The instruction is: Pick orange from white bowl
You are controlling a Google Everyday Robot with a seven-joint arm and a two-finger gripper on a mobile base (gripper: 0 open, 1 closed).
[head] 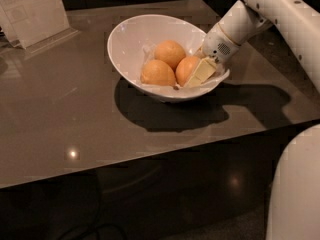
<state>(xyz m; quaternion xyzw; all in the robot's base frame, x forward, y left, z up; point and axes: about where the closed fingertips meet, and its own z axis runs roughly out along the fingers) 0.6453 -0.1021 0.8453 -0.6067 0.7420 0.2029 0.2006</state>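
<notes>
Large glossy white oval bowl (131, 44) sits toward the far right corner of the glossy brown worktop (60, 114). The round, deep-orange smooth orange (186, 68) lies inside it by the right rim, just beside two paler fruits (157, 73). My pale two-finger gripper (199, 74) is down in the bowl, against the orange's right side. I cannot tell how wide it stands or whether it has hold. My judgement: the orange is firm, fairly heavy, smooth-skinned and apt to roll, so grip across its widest middle.
</notes>
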